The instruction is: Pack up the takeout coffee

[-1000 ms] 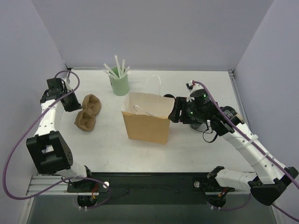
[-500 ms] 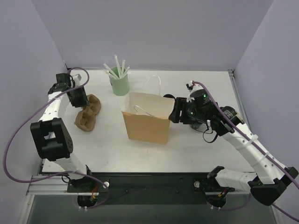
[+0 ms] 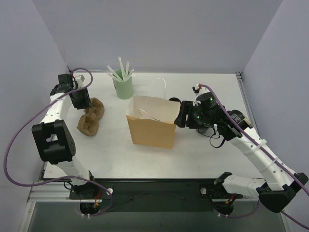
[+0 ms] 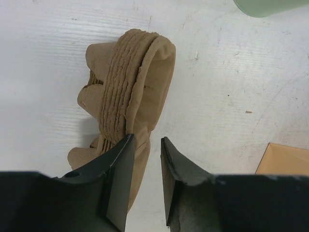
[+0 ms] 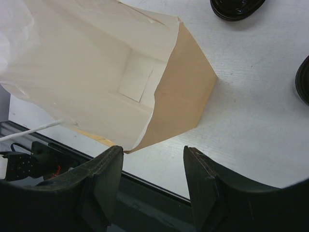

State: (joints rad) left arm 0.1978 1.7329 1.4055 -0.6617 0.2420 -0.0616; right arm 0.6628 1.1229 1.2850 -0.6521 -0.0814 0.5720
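Right wrist view showed the bag point(image 5: 96, 72) empty, coffee point(image 5: 236, 7) unpacked beyond the right claw point(image 5: 153, 151), which gaped empty; left claw point(image 4: 147, 140) stood slightly open, empty.

2 white arms point(image 3: 50, 118) with black joints, purple cables point(image 3: 216, 98).

A brown paper bag point(image 3: 152, 126) stands mid-counter point(image 3: 111, 150), its mouth open upward, one handle arched above the far rim. The right tool point(image 3: 179, 114) crowds its right side. A pulp cup carrier point(image 3: 91, 117) lies just below the left tool point(image 3: 83, 102), and a mint-green cup of straws point(image 3: 124, 88) stands behind. Bare lanes run between carrier and bag, and in front of the bag.
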